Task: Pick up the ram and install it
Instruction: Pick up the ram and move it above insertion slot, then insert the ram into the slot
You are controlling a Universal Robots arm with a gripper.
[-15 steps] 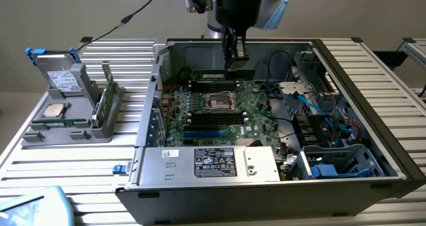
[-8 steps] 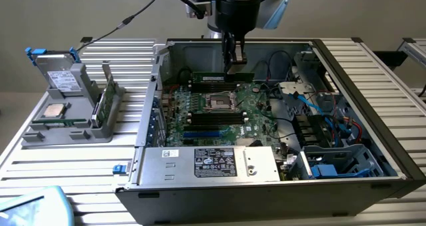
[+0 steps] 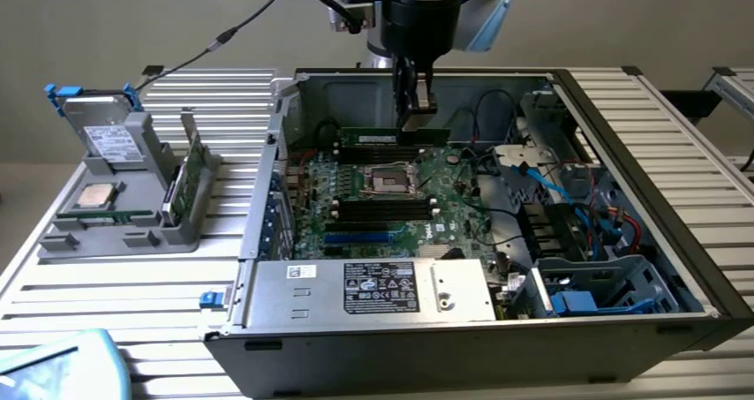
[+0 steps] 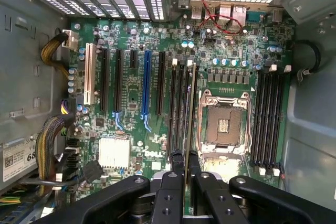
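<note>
Sitting nearest on the white slatted table (image 3: 118, 285) is the open dark grey computer case (image 3: 471, 356). A silver power-supply box with a black-and-white label (image 3: 377, 287) lies along the case's near wall. Beyond the box the green motherboard (image 3: 454, 210) lies flat on the case floor, with a row of black memory slots (image 3: 377, 210) on the near side of the empty square silver processor socket (image 3: 389, 179).

At about the same depth, outside the case on the exterior view's left, a grey plastic holder (image 3: 118, 237) carries a square silver processor chip (image 3: 97, 195). A second green memory stick (image 3: 189, 175) stands on edge in it, and a silver boxy drive with blue rails (image 3: 101, 131) stands at its far end.

Just past the socket, the ram (image 3: 374, 137), a long, thin green circuit-board stick, stands on its long edge, lying left to right over the far memory slots. The black two-fingered gripper (image 3: 415, 122) comes straight down from the silver arm and pinches the stick near its right end.

In the wrist view the fingers (image 4: 176, 169) press on both faces of the ram (image 4: 190, 108). It shows edge-on, parallel to the slots beside the socket (image 4: 223, 124). Whether its lower edge sits in a slot, I cannot tell.
</note>
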